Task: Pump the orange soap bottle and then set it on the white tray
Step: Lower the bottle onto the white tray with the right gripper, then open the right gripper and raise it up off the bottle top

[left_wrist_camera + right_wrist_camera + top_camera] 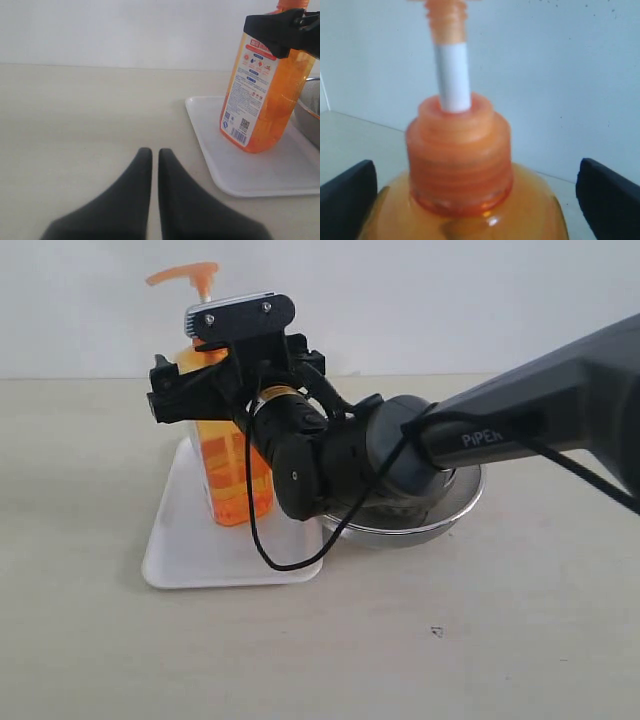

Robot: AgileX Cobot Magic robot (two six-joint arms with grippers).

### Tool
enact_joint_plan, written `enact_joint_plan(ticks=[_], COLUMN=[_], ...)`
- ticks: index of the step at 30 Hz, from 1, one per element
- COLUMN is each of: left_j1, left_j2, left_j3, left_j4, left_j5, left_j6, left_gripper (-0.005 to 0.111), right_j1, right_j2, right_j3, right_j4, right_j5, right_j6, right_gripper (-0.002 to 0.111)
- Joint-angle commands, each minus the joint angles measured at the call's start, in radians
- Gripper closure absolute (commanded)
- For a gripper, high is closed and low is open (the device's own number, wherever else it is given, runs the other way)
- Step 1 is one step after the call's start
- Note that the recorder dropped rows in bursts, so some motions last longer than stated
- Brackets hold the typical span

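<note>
Reaching in from the right edge of the pale surface, the right arm extends toward the white tray and passes over a steel bowl that sits just beside the tray's right edge. Orange soap bottle stands upright on the tray, near its middle, pump head up. Right claw open: fingers straddle the bottle's shoulders below the neck, a gap showing on one side. Left claw closed, empty, low over the surface, apart from the tray.

A plain lab bench — bare beige tabletop, blank white wall.
</note>
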Motion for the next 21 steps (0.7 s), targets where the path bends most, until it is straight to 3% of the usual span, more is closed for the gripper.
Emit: enact_joint_plan(ticks=[1, 21], left_j1=[0.002, 0.002], left_j2=[-0.004, -0.004], left_j3=[0.004, 0.004], left_j4=[-0.007, -0.007], left_j5=[-0.006, -0.006], left_j6=[0.004, 0.004], left_gripper=[0.102, 0.102], right_j1=[-0.003, -0.003], right_j2=[-0.010, -0.073], right_j3=[-0.003, -0.003], right_j4=[-0.002, -0.009], right_j5=[-0.013, 0.030], right_j6=[0.003, -0.001], right_gripper=[0.003, 0.003])
